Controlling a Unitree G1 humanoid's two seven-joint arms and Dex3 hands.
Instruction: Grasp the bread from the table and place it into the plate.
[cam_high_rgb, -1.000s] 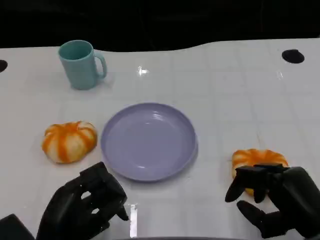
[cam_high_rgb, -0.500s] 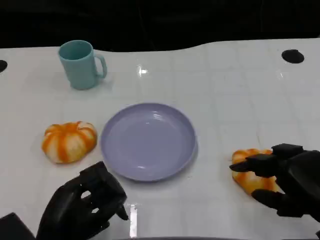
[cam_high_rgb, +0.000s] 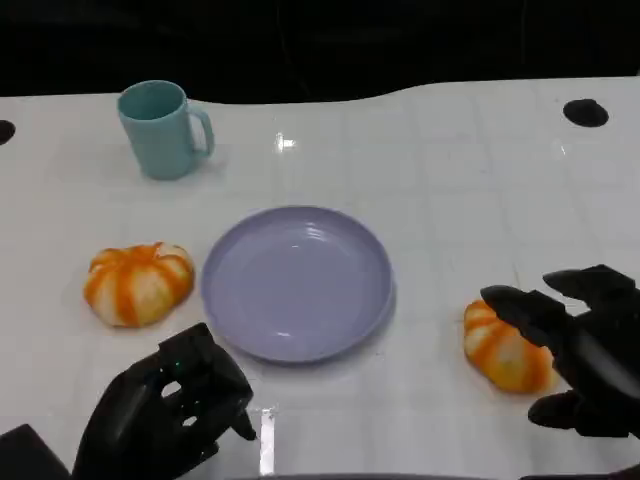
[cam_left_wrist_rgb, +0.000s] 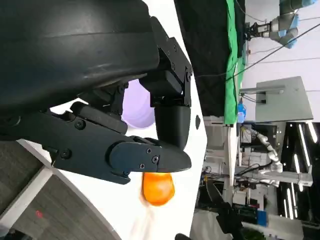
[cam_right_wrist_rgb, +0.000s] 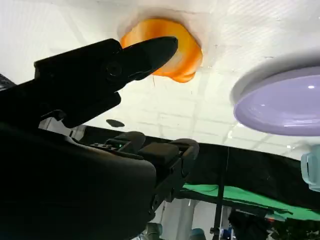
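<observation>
- The right hand (cam_high_rgb: 585, 355) hovered just right of the round orange-and-white striped bread bun (cam_high_rgb: 503, 343), which sat on the white tabletop surface (cam_high_rgb: 450, 200) to the right of the round lavender plastic plate (cam_high_rgb: 297, 281), a bit nearer the robot, apart from the rim.
- Fingers (cam_high_rgb: 525, 310) were spread wide around the bun; one reached over its top, another curled below near the robot side. No firm contact showed in the head view, so nothing was held yet.
- In the right wrist view one finger (cam_right_wrist_rgb: 145, 52) lay across the bun (cam_right_wrist_rgb: 165, 50); whether it touched the crust couldn't be told.
- Step in hand, as I judged: closing on the bun. To do it well: centre the palm over the bun before closing, w/ fingers on opposite sides, not just skimming the top.
- The bun looked soft and domed, prob. squashy, so a gentle even squeeze was called for; a one-sided push could slide it along the slick surface, away from the plate.
- After closing: lift straight up enough to clear the plate rim, then carry leftward to the plate's middle and let go low.
- A second similar striped bun (cam_high_rgb: 138, 283) lay left of the plate, near it but not touching; the left hand (cam_high_rgb: 165, 415) rested below-left of the plate, fingers curled in, holding nothing.
- A teal ceramic mug (cam_high_rgb: 162, 129) stood well beyond the plate, up-left, out of the path.
</observation>
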